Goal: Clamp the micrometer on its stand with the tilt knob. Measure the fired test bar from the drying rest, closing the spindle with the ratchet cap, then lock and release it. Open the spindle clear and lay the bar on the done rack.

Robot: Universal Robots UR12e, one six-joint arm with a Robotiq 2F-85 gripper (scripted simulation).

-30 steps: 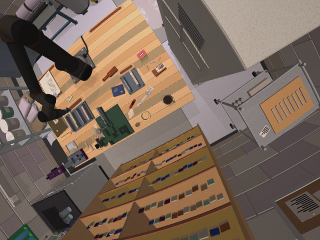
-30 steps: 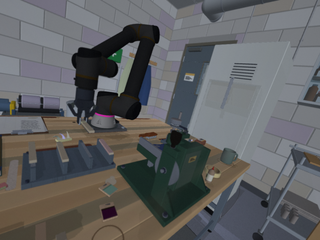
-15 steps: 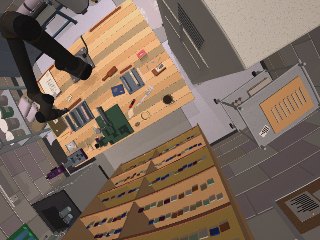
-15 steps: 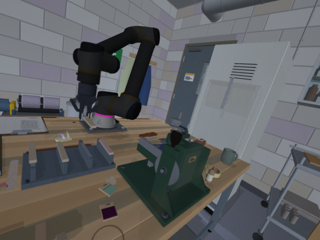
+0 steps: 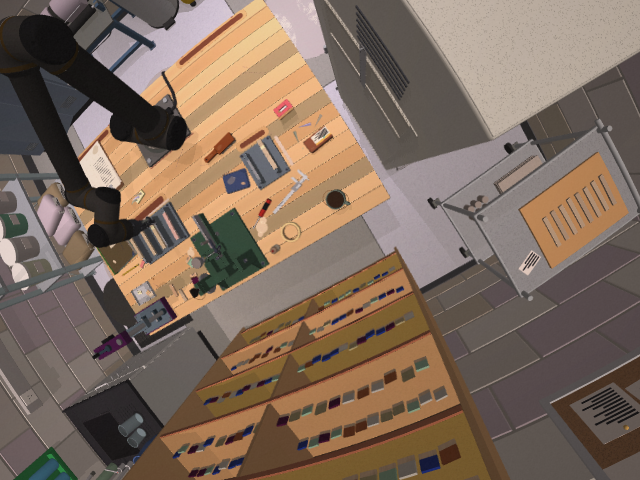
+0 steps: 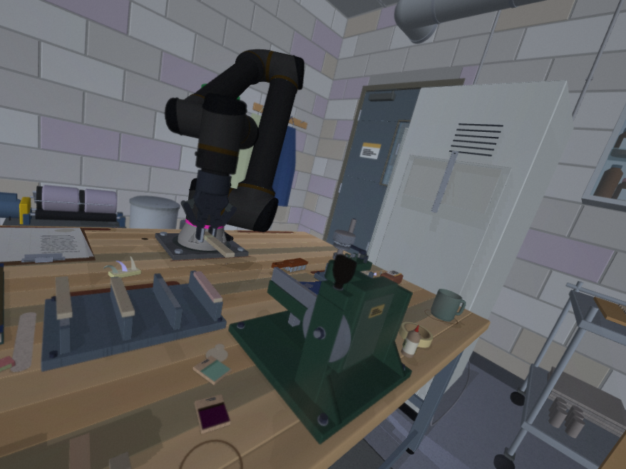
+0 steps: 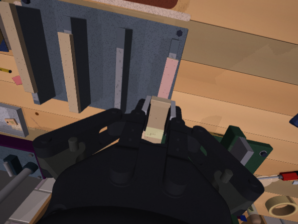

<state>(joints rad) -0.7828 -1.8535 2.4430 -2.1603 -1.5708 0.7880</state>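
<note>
The micrometer on the green stand (image 6: 333,343) is mostly hidden behind the stand's body; only its black tilt knob (image 6: 343,270) shows clearly. My gripper (image 7: 158,110) has its fingers closed on either side of a tan test bar (image 7: 156,116). It hangs above the bench, over the end of the grey drying rest (image 6: 131,313). The bar (image 6: 220,246) sticks out level from the fingers. On the rest lie two more tan bars and a pink bar (image 7: 168,76); one slot is empty. The second grey rack (image 5: 264,161) lies further along the bench.
A brick wall and the arm's base plate (image 6: 199,247) stand behind the rest. A clipboard (image 6: 40,245) lies at the far left. Glaze tiles (image 6: 212,412), a tape roll (image 6: 422,336), a glue bottle and a mug (image 6: 447,305) lie around the stand.
</note>
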